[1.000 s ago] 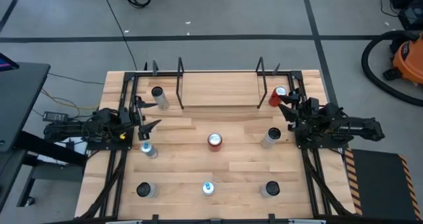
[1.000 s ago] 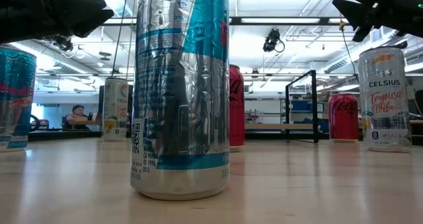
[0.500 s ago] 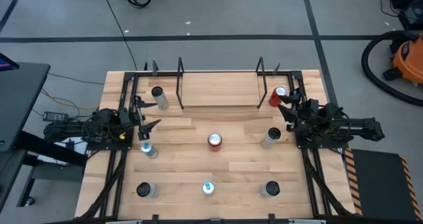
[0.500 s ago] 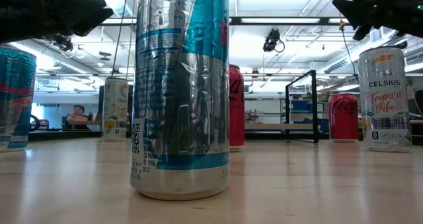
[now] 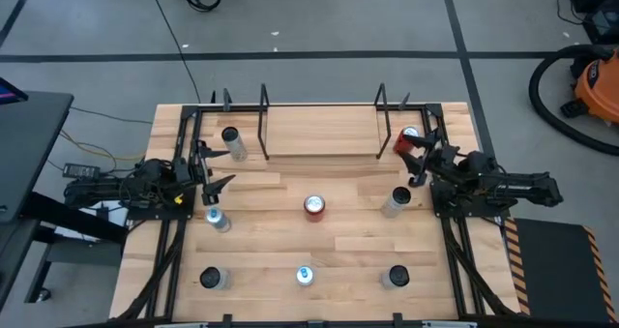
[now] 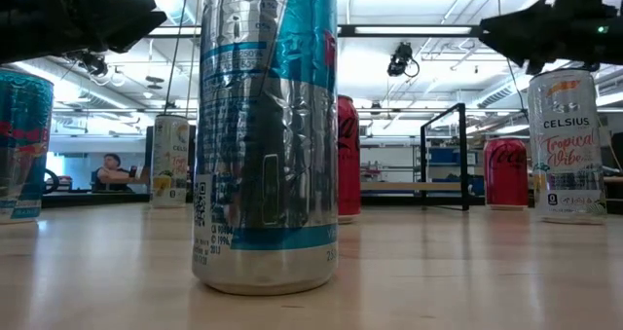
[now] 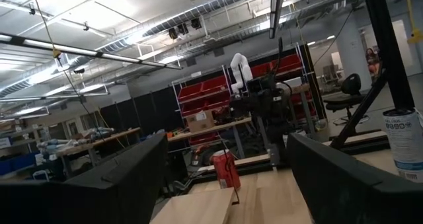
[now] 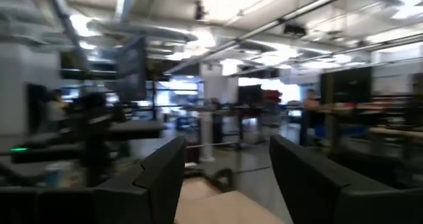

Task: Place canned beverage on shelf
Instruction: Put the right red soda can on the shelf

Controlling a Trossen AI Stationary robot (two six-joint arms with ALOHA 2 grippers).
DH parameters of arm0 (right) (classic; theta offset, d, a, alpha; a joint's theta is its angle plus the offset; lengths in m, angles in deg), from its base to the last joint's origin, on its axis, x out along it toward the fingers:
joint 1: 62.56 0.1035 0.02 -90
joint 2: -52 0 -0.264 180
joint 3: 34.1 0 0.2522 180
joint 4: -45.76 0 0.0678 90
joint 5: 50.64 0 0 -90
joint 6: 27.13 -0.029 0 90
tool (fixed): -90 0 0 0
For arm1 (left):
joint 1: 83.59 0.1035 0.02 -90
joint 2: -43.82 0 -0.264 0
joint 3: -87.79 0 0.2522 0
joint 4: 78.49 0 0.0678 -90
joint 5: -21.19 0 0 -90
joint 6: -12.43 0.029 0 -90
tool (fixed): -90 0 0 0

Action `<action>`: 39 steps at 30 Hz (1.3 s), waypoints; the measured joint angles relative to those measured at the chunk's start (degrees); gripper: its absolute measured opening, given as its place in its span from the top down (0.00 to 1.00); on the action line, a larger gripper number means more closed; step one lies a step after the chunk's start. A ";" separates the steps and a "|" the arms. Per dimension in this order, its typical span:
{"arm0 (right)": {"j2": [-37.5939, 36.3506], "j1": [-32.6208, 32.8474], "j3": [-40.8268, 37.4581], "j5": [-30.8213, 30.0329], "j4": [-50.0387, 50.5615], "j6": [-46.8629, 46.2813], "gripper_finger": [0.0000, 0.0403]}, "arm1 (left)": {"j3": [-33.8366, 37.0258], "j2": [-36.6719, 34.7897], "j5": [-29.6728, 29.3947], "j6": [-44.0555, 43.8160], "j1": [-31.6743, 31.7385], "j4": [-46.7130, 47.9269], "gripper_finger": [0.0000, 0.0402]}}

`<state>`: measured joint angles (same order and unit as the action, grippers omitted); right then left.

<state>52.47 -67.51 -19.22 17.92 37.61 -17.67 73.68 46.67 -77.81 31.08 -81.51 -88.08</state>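
Note:
The shelf (image 5: 322, 131), black upright rods around a light wood board, stands at the table's far edge in the middle. Several beverage cans stand upright on their bases on the table. Among them are a red one (image 5: 314, 206) at the centre, a red one (image 5: 407, 139) right of the shelf, and a silver one (image 5: 232, 140) left of it. A silver-and-blue can (image 6: 265, 135) fills the low view. My left gripper (image 5: 221, 168) hovers open at the left side. My right gripper (image 5: 418, 164) hovers open at the right side, near the far red can, with nothing between its fingers (image 8: 152, 178).
More cans stand along the near edge (image 5: 211, 278) (image 5: 305, 275) (image 5: 395, 276) and beside each arm (image 5: 215, 219) (image 5: 397, 201). Black tube rails (image 5: 179, 231) (image 5: 455, 241) run along both table sides. A vacuum cleaner (image 5: 580, 86) stands on the floor at right.
My right gripper has rolled and tipped at the wrist without leaving its place; in the low view its fingers now point toward the table's left. The cans and my left gripper have kept still.

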 joint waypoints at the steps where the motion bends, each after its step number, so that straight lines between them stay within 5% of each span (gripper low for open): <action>1: 0.00 0.00 0.57 -1.75 -0.44 1.71 0.42 | -0.01 0.02 0.00 0.00 -0.01 0.00 0.21; 9: -0.02 0.00 7.96 -13.00 0.29 10.15 0.41 | -0.01 0.01 0.04 -4.52 -0.08 0.00 0.21; 20: 12.60 -0.02 32.14 -29.82 33.31 -3.87 0.41 | -0.01 0.13 0.02 -5.99 -0.05 3.08 0.21; 28: 26.08 -2.23 41.63 -29.27 56.24 -22.65 0.41 | -0.01 0.13 0.02 -7.59 -0.05 3.39 0.21; 33: 33.10 -8.17 45.32 -21.58 69.77 -32.55 0.41 | -0.01 0.13 0.01 -8.71 -0.05 2.78 0.21; 39: 37.53 -16.88 46.04 -12.51 71.92 -32.87 0.41 | -0.01 0.11 0.01 -8.57 -0.05 -1.29 0.21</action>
<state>90.00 -84.38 26.81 5.41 109.53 -50.54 73.67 46.78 -77.79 22.51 -81.57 -89.36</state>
